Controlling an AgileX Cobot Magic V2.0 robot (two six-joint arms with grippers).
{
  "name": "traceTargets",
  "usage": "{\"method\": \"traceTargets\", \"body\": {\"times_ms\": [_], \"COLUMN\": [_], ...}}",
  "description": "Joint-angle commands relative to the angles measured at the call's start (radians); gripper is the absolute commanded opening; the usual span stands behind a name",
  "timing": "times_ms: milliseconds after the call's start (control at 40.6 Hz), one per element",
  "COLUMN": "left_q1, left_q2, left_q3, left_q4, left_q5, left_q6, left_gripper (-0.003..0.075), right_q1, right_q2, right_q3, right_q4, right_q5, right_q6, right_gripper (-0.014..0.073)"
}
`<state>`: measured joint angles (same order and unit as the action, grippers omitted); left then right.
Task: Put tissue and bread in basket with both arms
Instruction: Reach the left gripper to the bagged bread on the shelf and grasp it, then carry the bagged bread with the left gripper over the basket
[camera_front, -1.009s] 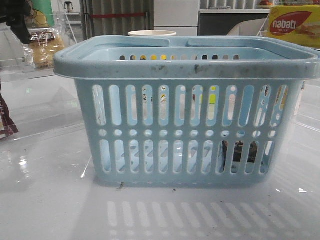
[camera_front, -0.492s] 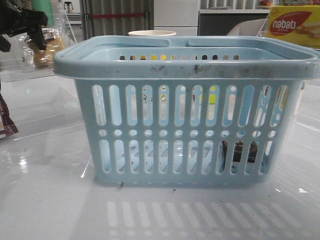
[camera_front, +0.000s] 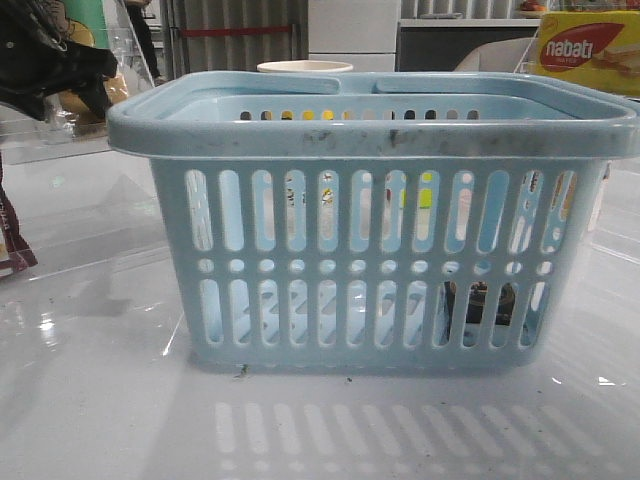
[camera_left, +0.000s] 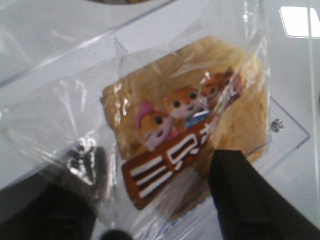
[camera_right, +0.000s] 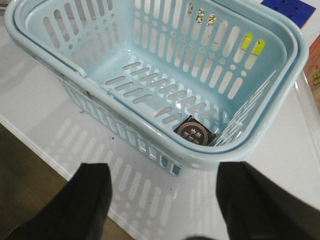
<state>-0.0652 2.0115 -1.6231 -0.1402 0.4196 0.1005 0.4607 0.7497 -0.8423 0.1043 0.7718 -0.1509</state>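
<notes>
The light-blue basket (camera_front: 370, 215) stands mid-table; it also shows in the right wrist view (camera_right: 165, 65). The tissue, a small dark packet (camera_right: 195, 133), lies in a corner of its floor and shows through the slots in the front view (camera_front: 478, 302). The bread, a clear bag of golden buns with a brown label band (camera_left: 200, 115), lies on a clear tray at the far left (camera_front: 72, 103). My left gripper (camera_left: 150, 210) is open, with one finger on each side of the bag's near end. My right gripper (camera_right: 165, 200) is open and empty above the table, just outside the basket's rim.
A yellow-and-red nabati box (camera_front: 585, 50) sits at the back right. A white cup rim (camera_front: 305, 67) shows behind the basket. A dark red packet (camera_front: 10, 245) is at the left edge. The table's front edge (camera_right: 35, 147) runs close to my right gripper.
In the front view my left gripper has come down and to the right over the bread bag, and now covers most of it. The basket and the tissue have not moved.
</notes>
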Motion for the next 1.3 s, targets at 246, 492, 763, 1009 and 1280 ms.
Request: {"method": "traceTargets", "body": {"times_ms": [246, 492, 763, 1009, 1280], "left_q1": [-0.003, -0.003, -0.026, -0.196, -0.441], "left_q2": [-0.128, -0.284, -0.497, -0.629, -0.652], "left_q3": [-0.041, -0.041, -0.041, -0.033, 0.134], "left_q4": [-0.012, -0.012, -0.028, -0.036, -0.036], "left_q5": [0.028, 0.146, 0.276, 0.346, 0.246], "left_q6": [0.0, 0.0, 0.0, 0.084, 0.114], "left_gripper": [0.0126, 0.0092, 0.0092, 0.0092, 0.0092], "right_q1": [-0.002, -0.002, -0.002, -0.002, -0.002], "right_q2": [-0.004, -0.004, -0.004, -0.004, -0.004], "right_q3": [-0.026, -0.026, -0.026, -0.026, -0.026], "right_q4": [-0.002, -0.002, -0.002, -0.002, -0.002], "right_q5": [-0.068, -0.068, -0.068, -0.068, -0.068], "right_q6": [-0.008, -0.008, -0.008, -0.008, -0.008], "right_gripper": [0.0549, 0.0549, 0.0549, 0.0549, 0.0549]}}
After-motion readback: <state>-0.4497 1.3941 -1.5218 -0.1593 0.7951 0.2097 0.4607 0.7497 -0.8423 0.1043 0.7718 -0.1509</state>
